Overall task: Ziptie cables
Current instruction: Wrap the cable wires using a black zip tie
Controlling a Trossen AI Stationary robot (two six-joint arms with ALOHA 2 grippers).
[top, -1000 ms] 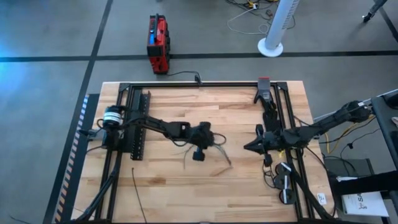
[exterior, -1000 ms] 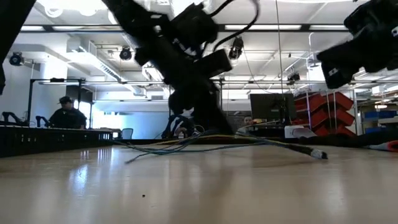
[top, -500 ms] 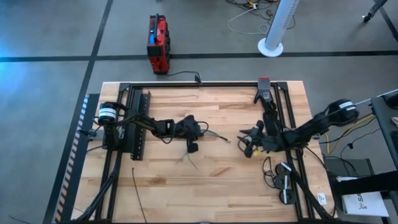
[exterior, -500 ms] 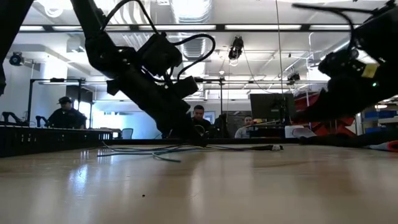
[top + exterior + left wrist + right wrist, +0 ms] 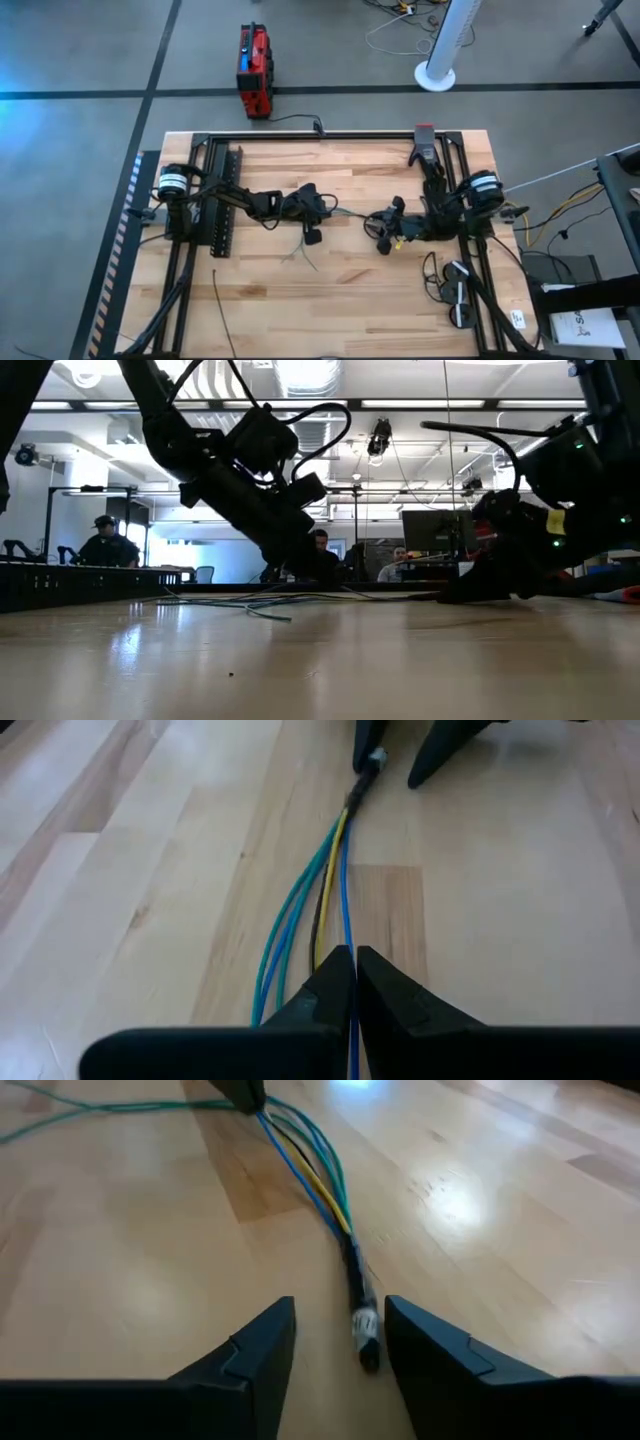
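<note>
Left pincer [image 5: 353, 982] pinching cables [image 5: 325, 895] — green, blue, yellow, dark-sleeved tip

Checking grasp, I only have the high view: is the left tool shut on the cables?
Observer: Yes. The left wrist view shows the left tool shut on the cables.
Operator: Right tool?
Observer: The right tool is open, fingers either side of the cables' black end, not closed on it.
Operator: Cables lifted?
Observer: No. The low view shows them lying along the table.
</note>
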